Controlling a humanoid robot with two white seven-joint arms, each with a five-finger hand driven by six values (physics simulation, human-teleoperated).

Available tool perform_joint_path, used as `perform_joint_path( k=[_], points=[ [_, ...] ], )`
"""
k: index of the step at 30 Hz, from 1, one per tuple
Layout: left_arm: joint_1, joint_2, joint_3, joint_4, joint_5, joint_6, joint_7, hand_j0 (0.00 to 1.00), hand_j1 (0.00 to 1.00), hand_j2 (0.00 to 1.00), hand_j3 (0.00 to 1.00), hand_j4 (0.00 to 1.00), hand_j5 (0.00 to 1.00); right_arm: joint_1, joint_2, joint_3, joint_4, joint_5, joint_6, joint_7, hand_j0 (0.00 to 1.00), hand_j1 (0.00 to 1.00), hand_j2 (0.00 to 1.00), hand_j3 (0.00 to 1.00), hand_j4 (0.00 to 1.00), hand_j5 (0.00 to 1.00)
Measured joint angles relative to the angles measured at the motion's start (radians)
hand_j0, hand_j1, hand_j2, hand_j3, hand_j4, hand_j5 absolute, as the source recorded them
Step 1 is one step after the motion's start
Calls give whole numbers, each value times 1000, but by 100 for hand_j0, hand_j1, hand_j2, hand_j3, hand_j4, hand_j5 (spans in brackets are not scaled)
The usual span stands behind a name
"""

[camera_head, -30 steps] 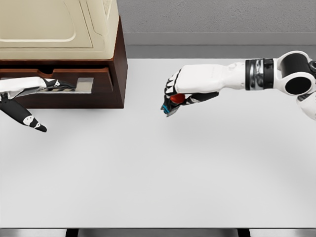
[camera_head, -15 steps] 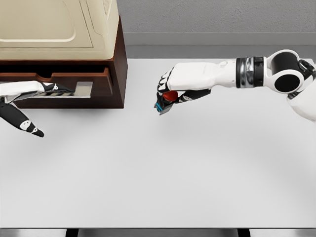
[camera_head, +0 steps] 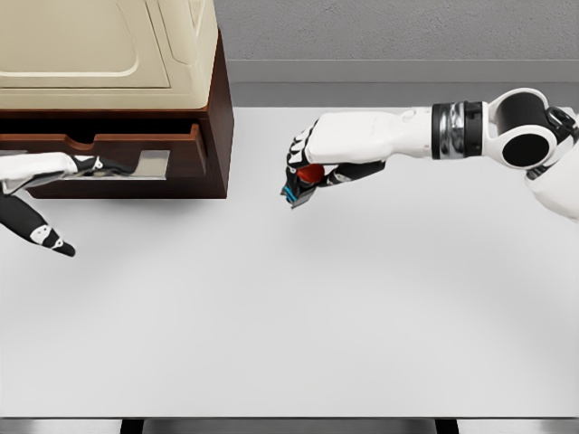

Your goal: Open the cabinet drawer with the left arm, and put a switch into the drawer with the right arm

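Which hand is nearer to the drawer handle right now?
Left. The left hand is at the drawer handle; the right hand holds the switch over the table, off to the cabinet's right.

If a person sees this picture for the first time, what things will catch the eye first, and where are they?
The right hand catches the eye first: it hangs above the middle of the white table, holding a small switch with a red part and a blue edge. At the upper left stands a dark brown cabinet with a cream top, and the left hand reaches to the metal handle of its drawer.
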Motion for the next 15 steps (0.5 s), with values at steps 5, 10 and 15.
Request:
perform_joint_path(
  k=[5, 10, 15],
  points=[
    [11, 4, 3, -3, 17, 0, 2, 100, 100, 100, 100, 100, 100, 0, 3, 0, 0, 0, 0, 0, 47, 47, 47, 47, 47, 47],
    [17, 14, 7, -6, 40, 0, 0, 100, 100, 100, 100, 100, 100, 0, 4, 0, 0, 0, -1, 0, 47, 47, 47, 47, 47, 47],
    [17, 22, 8, -8, 56, 0, -3, 100, 100, 100, 100, 100, 100, 0, 5, 0, 0, 0, -1, 0, 47, 47, 47, 47, 47, 47]
  ],
)
